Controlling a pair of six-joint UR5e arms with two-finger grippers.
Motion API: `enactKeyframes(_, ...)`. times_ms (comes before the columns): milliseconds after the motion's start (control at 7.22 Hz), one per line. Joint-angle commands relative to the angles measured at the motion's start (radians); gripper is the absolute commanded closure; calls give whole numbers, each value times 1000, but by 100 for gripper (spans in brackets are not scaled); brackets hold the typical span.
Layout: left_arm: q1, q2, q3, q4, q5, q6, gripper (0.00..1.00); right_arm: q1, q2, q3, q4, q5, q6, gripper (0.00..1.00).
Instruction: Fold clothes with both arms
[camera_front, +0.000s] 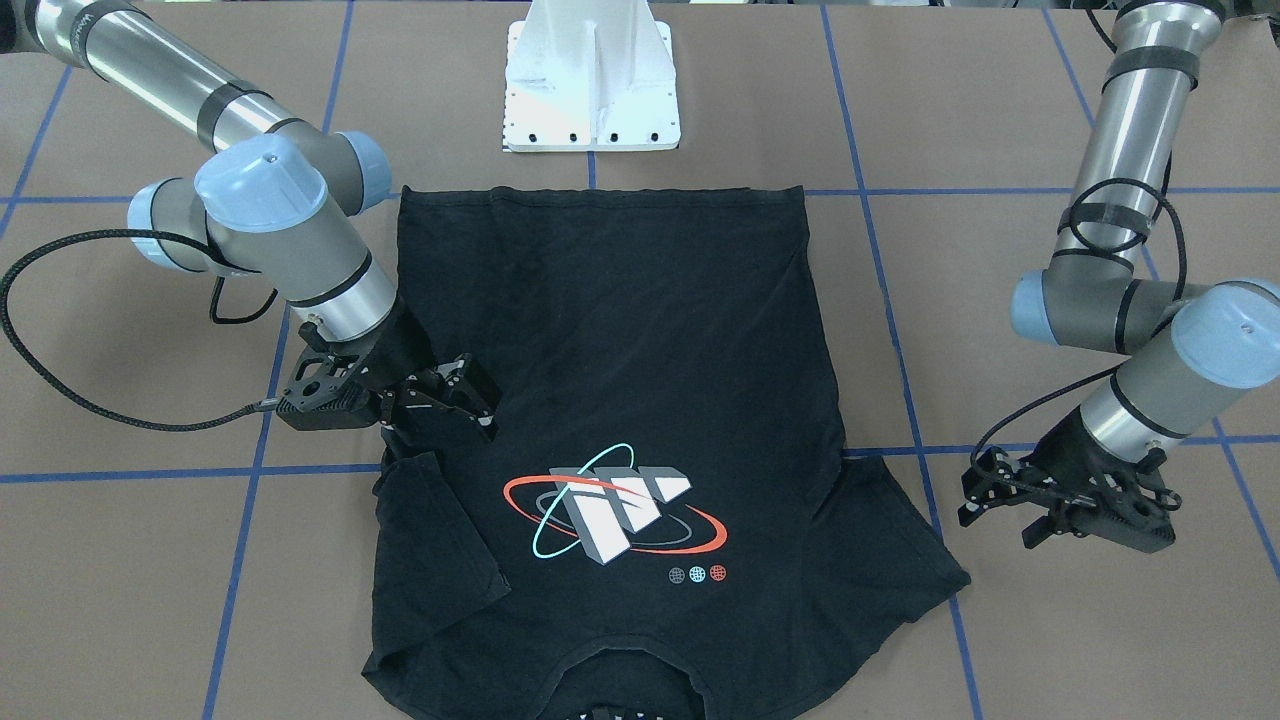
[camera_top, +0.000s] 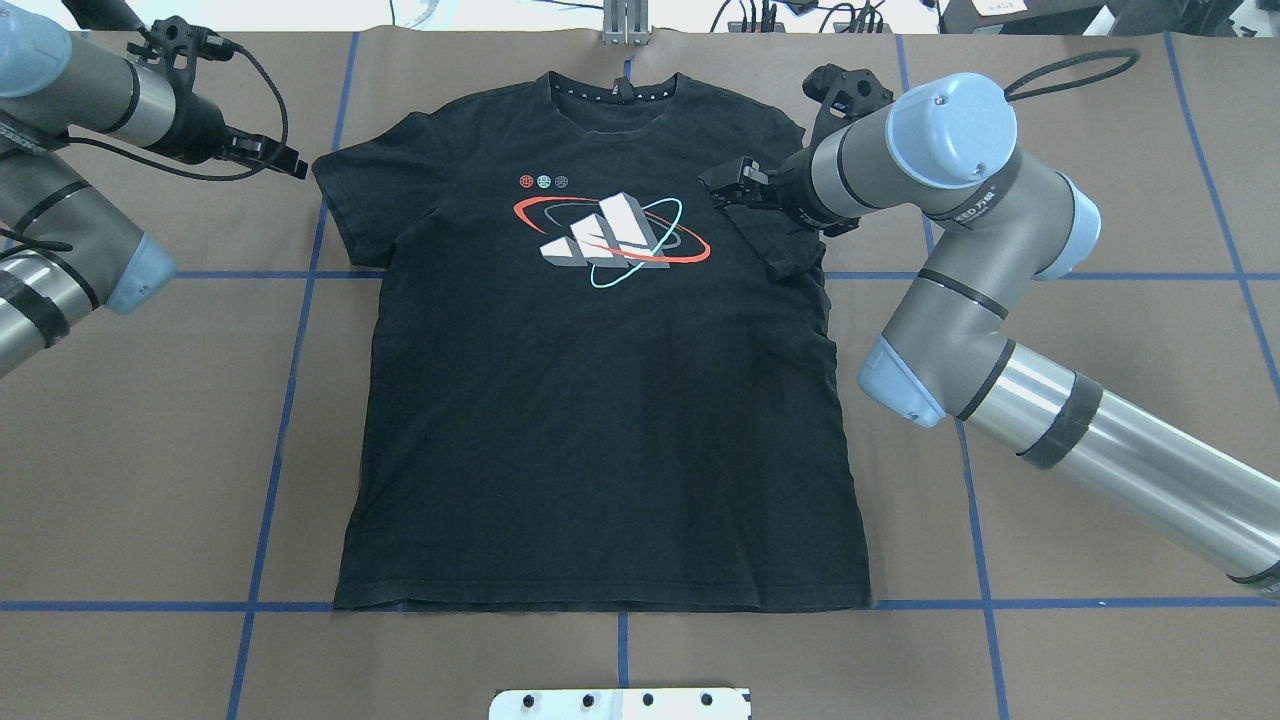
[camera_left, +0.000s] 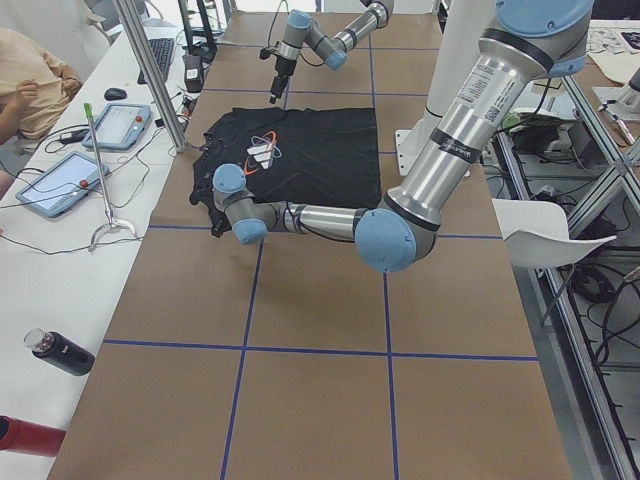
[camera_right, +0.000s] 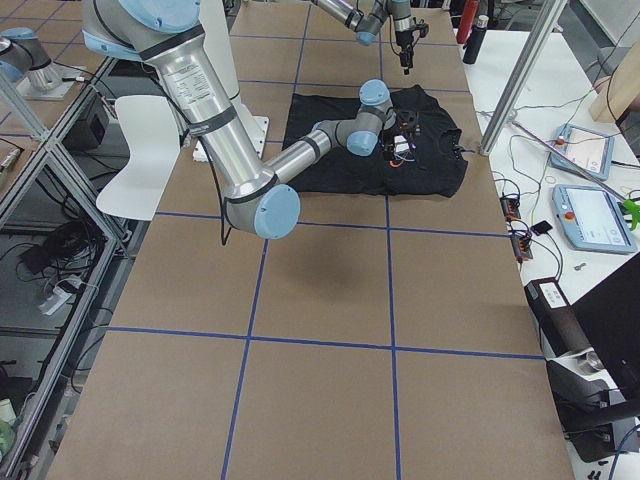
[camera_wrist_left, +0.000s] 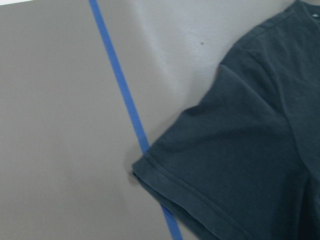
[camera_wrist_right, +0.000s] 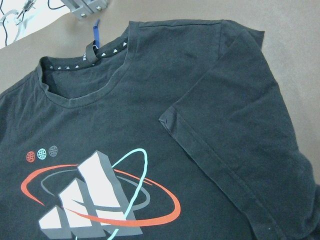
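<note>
The black T-shirt (camera_front: 620, 330) (camera_top: 600, 420) lies flat and logo-up (camera_top: 610, 240) on the brown table, collar away from the robot. One sleeve (camera_front: 435, 540) (camera_wrist_right: 235, 130) is folded inward onto the chest. My right gripper (camera_front: 480, 400) (camera_top: 735, 180) hovers just above the shirt beside that folded sleeve; it looks open and empty. The other sleeve (camera_top: 345, 190) (camera_wrist_left: 240, 165) lies spread flat. My left gripper (camera_front: 995, 515) (camera_top: 295, 165) is just outside that sleeve's edge, off the cloth; it looks open and empty.
The white base pedestal (camera_front: 592, 85) (camera_top: 620, 703) stands at the shirt's hem end. Blue tape lines (camera_top: 300, 330) grid the table. Tablets (camera_left: 60, 185) and a bottle (camera_left: 60, 352) are at the operators' side bench.
</note>
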Motion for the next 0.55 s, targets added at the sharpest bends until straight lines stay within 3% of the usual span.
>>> enactKeyframes(0, 1, -62, 111, -63, 67, -14, 40, 0, -11, 7, 2, -4, -1, 0)
enactKeyframes(416, 15, -86, 149, -91, 96, -13, 42, 0, -10, 1, 2, -9, -6, 0)
